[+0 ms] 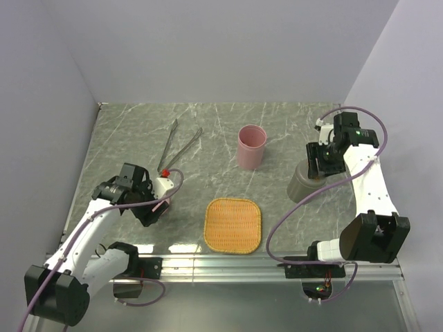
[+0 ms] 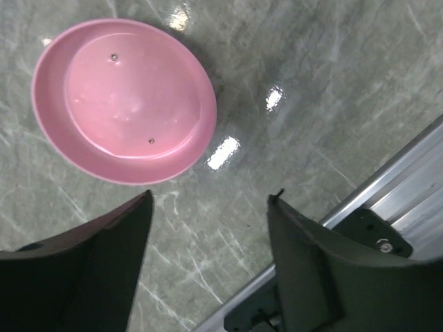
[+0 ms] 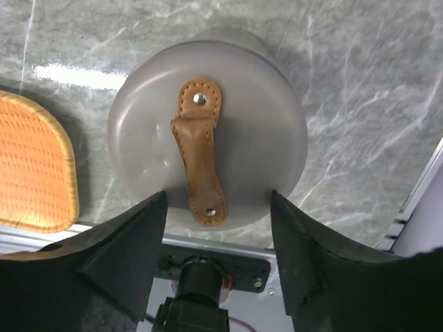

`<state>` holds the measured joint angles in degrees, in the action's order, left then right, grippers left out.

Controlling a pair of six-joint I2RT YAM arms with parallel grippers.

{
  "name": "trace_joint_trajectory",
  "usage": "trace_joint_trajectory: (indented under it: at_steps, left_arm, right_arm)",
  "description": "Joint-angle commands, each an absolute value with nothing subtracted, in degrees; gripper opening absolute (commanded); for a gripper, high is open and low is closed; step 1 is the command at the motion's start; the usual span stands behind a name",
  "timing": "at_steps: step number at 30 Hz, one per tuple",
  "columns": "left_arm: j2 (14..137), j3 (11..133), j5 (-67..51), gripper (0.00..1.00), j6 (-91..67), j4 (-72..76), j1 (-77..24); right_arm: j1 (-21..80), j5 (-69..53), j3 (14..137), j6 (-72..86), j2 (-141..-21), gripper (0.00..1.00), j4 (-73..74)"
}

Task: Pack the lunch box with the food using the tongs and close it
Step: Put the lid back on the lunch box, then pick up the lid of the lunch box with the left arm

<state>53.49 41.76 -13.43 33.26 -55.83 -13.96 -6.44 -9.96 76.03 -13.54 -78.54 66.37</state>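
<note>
The lunch box is in separate pieces. A round grey piece (image 3: 242, 104) with a brown leather strap (image 3: 201, 159) on top stands at the right (image 1: 303, 188). My right gripper (image 3: 218, 194) hovers right over it (image 1: 320, 169), open, one finger on each side of the strap end, holding nothing. A shallow pink dish (image 2: 124, 100) lies on the table just ahead of my left gripper (image 2: 210, 197), which is open and empty, low at the left (image 1: 154, 207). A tall pink cup (image 1: 250, 146) stands mid-table. The tongs (image 1: 180, 142) lie at the back left. The food is out of view.
A square woven orange tray (image 1: 233, 225) lies near the front edge between the arms, and its corner shows in the right wrist view (image 3: 31, 166). The metal rail of the table edge (image 2: 387, 187) runs close behind the left gripper. Grey walls close in the back and sides.
</note>
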Motion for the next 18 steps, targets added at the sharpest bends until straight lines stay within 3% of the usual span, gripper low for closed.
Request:
trace_joint_trajectory:
  at_steps: [1, 2, 12, 18]
  left_arm:
    - [53.2, 39.6, -15.3, 0.70, 37.5, -50.6, -13.8]
    - [53.3, 39.2, -16.9, 0.68, 37.9, -49.8, -13.8]
    - [60.4, 35.9, -19.7, 0.58, 39.8, -39.9, -14.3]
    - [64.8, 35.4, -19.4, 0.53, 38.7, -35.9, -15.3]
  right_arm:
    - [-6.9, -9.5, 78.1, -13.4, -78.3, 0.70, 71.5]
    - [-7.0, -10.2, 78.8, -13.4, -78.0, 0.75, 71.5]
    - [-7.0, -13.3, 82.2, -15.3, -69.4, 0.94, 66.1]
    - [-7.0, -16.2, 86.3, -15.5, -68.2, 0.96, 66.6]
